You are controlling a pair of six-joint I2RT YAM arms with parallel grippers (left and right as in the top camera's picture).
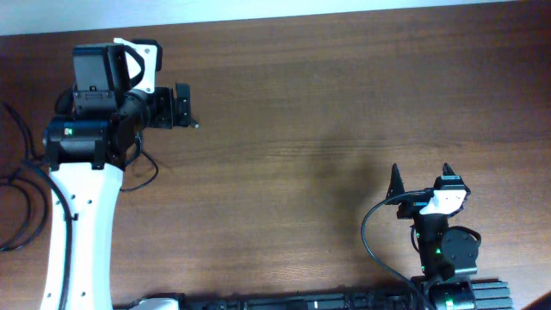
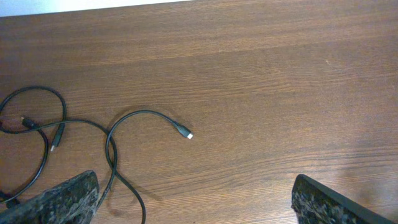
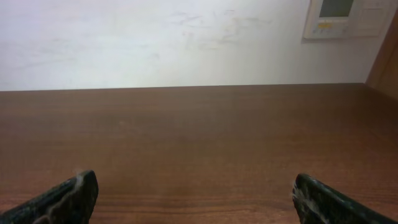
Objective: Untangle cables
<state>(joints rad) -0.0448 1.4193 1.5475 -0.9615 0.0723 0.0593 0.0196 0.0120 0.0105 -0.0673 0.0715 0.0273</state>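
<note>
Overhead, finds the left arm point(image 1: 82, 224) standing on a white link along its own side of the table point(image 1: 301, 129), elbow folded, wrist turned across the wood, with the left gripper point(image 1: 188, 107) held out sideways above the surface. Shows its 2 fingers point(image 2: 65, 199) spread wide in the wrist view, jaws fully parted and gripping nothing, camera looking down on the tabletop. Places the cables point(image 2: 81, 124) ahead of that gripper and off to the left of the wrist view: thin black cords lying flat in loose, crossing loops. Puts 1 small plug point(image 2: 187, 134) ahead of the gap between the fingers, at the end of a curling strand, and at least 1 more connector point(image 2: 57, 138) inside the loops. Traces 1 strand running back just beside the finger at the left of that view; cannot tell whether touching. Finds the right arm point(image 1: 452, 245) folded low and compact, with the right gripper point(image 1: 422, 176) aimed across the table, its fingers point(image 3: 68, 196) likewise wide apart and empty. Takes in, ahead of that gripper, level wood, a pale wall point(image 3: 155, 43) and a wall panel point(image 3: 348, 18) up to its right. Sets the cables well apart from the right gripper.
</note>
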